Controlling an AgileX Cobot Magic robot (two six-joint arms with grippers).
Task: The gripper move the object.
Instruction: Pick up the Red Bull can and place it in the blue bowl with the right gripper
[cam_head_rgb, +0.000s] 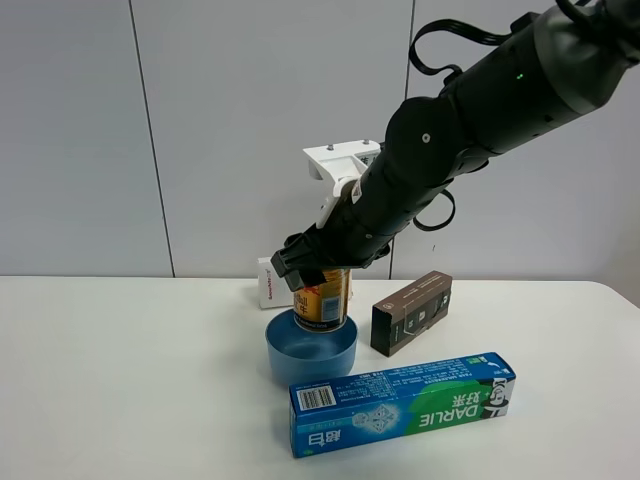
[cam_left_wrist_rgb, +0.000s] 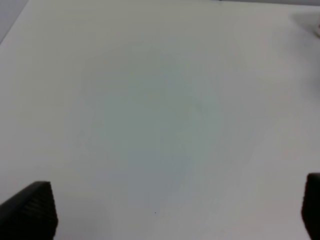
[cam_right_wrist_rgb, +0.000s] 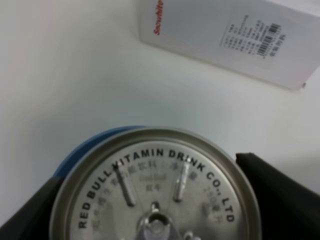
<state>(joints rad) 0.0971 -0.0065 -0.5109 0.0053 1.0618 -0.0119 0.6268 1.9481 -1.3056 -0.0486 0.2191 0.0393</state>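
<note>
In the exterior high view my right gripper (cam_head_rgb: 312, 272) is shut on the gold-yellow Red Bull can (cam_head_rgb: 322, 304), holding it upright over the blue bowl (cam_head_rgb: 311, 349); whether the can touches the bowl's floor is hidden. In the right wrist view the can's silver top (cam_right_wrist_rgb: 155, 192) fills the lower half between the two black fingers (cam_right_wrist_rgb: 277, 192), with the bowl's blue rim (cam_right_wrist_rgb: 82, 150) showing behind it. My left gripper (cam_left_wrist_rgb: 175, 212) is open and empty above bare white table, and does not show in the exterior high view.
A dark brown box (cam_head_rgb: 411, 313) stands right of the bowl. A green and blue toothpaste box (cam_head_rgb: 402, 403) lies in front of the bowl. A white box with red print (cam_head_rgb: 271, 283) (cam_right_wrist_rgb: 235, 37) lies behind the bowl. The white table (cam_head_rgb: 120, 380) spreads to the left.
</note>
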